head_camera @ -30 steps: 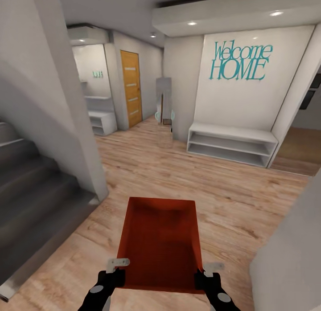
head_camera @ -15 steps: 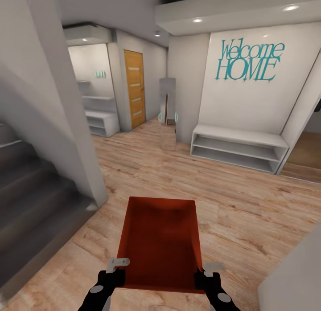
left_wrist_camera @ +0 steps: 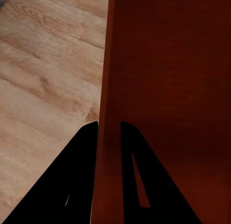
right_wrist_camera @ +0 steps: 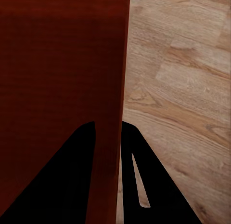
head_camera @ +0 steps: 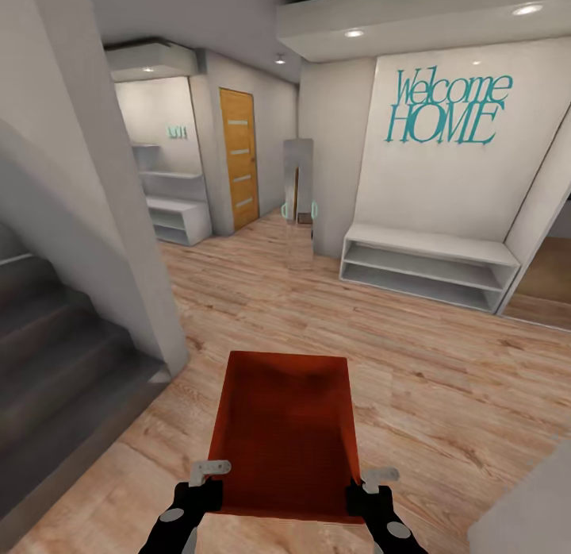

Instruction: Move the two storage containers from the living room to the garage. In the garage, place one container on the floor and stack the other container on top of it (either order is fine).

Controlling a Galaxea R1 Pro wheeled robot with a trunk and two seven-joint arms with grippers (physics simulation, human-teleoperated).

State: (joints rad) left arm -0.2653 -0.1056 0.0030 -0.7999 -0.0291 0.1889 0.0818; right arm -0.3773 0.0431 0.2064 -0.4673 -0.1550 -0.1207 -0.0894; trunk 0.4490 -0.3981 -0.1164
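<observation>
Light wood-plank flooring (head_camera: 333, 316) runs through an entry hall with white walls, and on the far wall teal lettering (head_camera: 448, 108) reads "Welcome HOME". A smaller greenish sign (head_camera: 176, 132) on the wall of the far left alcove is too small to read.

Against the frames from a second and half a second ago, the whole head view has shifted: the lettering and the white shelf bench (head_camera: 428, 267) below it sit a little further right and lower, which is the camera moving, not the furniture. The storage container (head_camera: 285, 435) keeps the same place in the picture, carried low and centred in front of the robot above the planks.

It is a rust-red open-top bin, and its flat bottom holds nothing. The left gripper (head_camera: 208, 481) is clamped on the near left corner of its rim; in the left wrist view the two dark fingers (left_wrist_camera: 79, 185) straddle the red wall (left_wrist_camera: 109, 113). The right gripper (head_camera: 366, 487) pinches the near right corner the same way, its fingers (right_wrist_camera: 144, 185) either side of the wall (right_wrist_camera: 120, 89).

Further out, grey stairs (head_camera: 55, 355) rise at the left, an orange wooden door (head_camera: 239, 157) stands at the hall's end, and a tall narrow mirror (head_camera: 298, 193) leans beside it.
</observation>
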